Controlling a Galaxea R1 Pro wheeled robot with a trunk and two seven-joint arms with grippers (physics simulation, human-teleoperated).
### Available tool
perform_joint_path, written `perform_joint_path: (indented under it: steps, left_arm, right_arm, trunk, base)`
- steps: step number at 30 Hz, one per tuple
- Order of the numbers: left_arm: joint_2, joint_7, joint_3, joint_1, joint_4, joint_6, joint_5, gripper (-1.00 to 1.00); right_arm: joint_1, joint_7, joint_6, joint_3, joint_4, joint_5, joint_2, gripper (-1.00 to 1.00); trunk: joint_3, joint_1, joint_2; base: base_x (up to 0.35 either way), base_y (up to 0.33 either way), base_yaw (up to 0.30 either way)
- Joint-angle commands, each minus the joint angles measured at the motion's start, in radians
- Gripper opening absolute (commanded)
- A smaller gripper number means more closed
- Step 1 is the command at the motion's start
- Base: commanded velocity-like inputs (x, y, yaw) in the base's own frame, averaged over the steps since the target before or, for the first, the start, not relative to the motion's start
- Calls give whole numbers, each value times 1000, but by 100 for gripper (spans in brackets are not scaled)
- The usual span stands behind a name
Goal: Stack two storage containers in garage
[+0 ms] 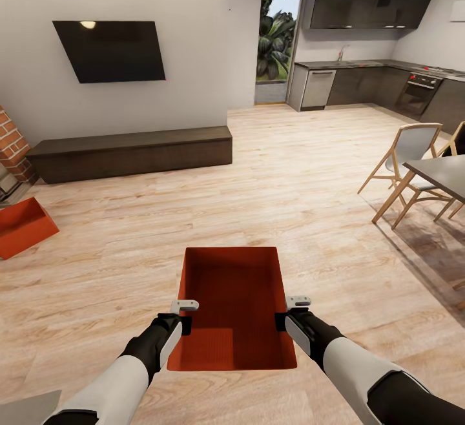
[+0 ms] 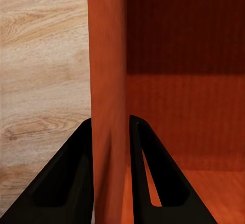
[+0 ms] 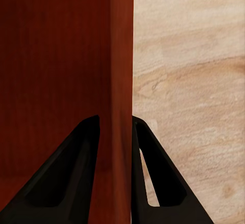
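Head view: both jaws clamp unmarked container (image 1: pixel 236 302) walls (one per side).

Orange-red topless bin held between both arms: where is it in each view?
Head view: the matte orange-red rectangular bin sits bottom centre, a pincer on each long wall.
Left wrist view: its wall runs between the black fingers, interior beside it.
Right wrist view: its wall is likewise between the fingers.
Shared landmark: light wood plank floor.
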Motion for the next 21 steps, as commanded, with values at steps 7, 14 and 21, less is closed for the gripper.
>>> perform_joint_path:
  steps: [7, 14, 21]
  left_arm:
    - [11, 8, -13, 0, 25, 75, -22, -100]
    - [11, 7, -13, 0, 25, 75, -22, -100]
    - [11, 8, -13, 0, 25, 76, -22, -100]
  right_arm:
    - [-2, 8, 0, 38, -6, -19, -1, -100]
    - [-2, 10, 0, 38, -6, -19, -1, -100]
    - [-2, 9, 0, 38, -7, -19, 0, -100]
  trunk:
    - [-2, 1, -2]
    - [-2, 1, -2]
    - [-2, 1, -2]
  base:
    - [0, 0, 0]
    - [0, 0, 0]
    - [0, 0, 0]
